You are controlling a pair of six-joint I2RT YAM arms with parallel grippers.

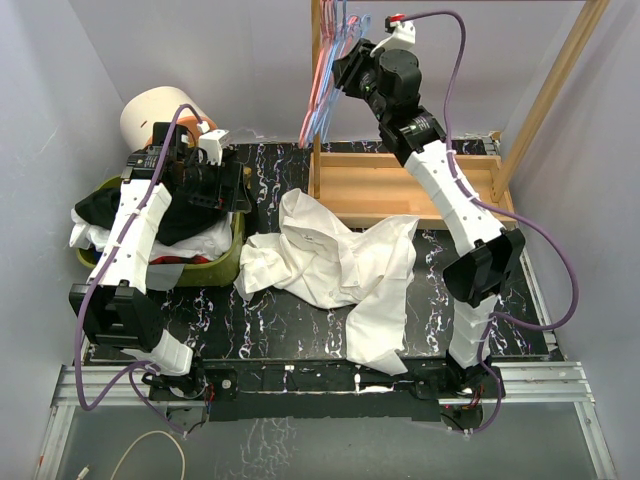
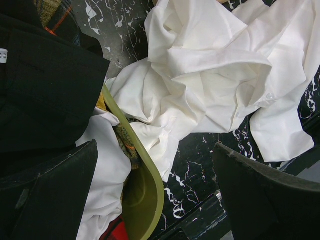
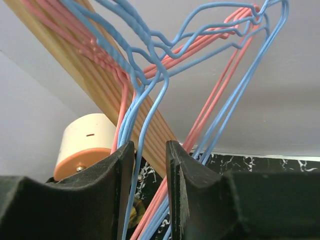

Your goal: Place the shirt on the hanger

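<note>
R gripper (image 3: 148,147) part-open, straddling blue hanger (image 3: 151,112) on rack (image 1: 400,185), table's (image 1: 270,330) far edge; L gripper (image 2: 157,192) wide, empty. Centre one wire, dodge pink hangers (image 3: 65,34), clamp.

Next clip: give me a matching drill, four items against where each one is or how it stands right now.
Items
1. shirt
2. hanger
3. left tool
4. basket

Places or states
A. green, at the left edge of the table
B. crumpled on the table
C. hanging from the wooden rack, its blue wire running between the fingers of the right tool
D. wide open above the basket rim

Pairs: 1-B, 2-C, 3-D, 4-A
</note>
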